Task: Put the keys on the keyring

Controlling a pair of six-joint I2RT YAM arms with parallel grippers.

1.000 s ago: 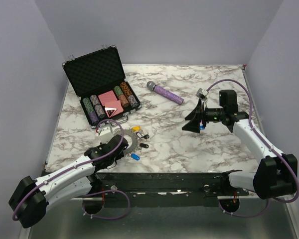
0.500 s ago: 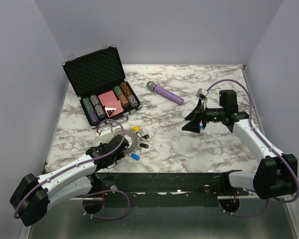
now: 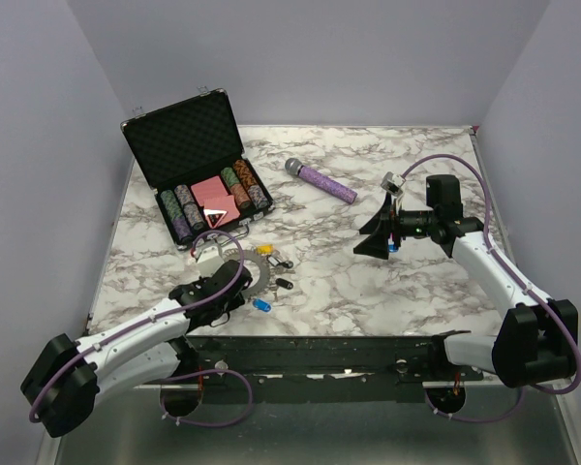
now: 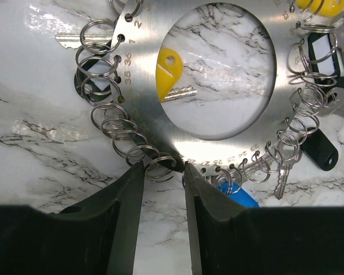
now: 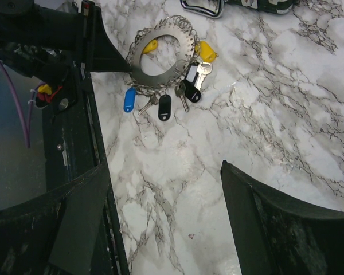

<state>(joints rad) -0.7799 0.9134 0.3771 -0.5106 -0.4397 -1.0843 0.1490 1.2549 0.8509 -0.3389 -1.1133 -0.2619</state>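
Steel keyring [image 4: 142, 103] | left end effector [image 4: 162, 169] astride near rim, grip unclear | right end effector [image 5: 163, 166] apart, empty | judgement: pinch plate squarely, clear of split rings [image 4: 110, 122]

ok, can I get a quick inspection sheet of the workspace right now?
Surface: marble-pattern tabletop, no damage seen.
Job's things: keyring flat near the left front edge; keys with blue and black caps around it, yellow key showing through its hole.
Clutter: open poker chip case back left; purple microphone back centre.
Grippers: left gripper astride the keyring's near rim, grip unclear; right gripper open, raised, empty.
Cables: purple cables along both arms.
Surroundings: plain pale walls.
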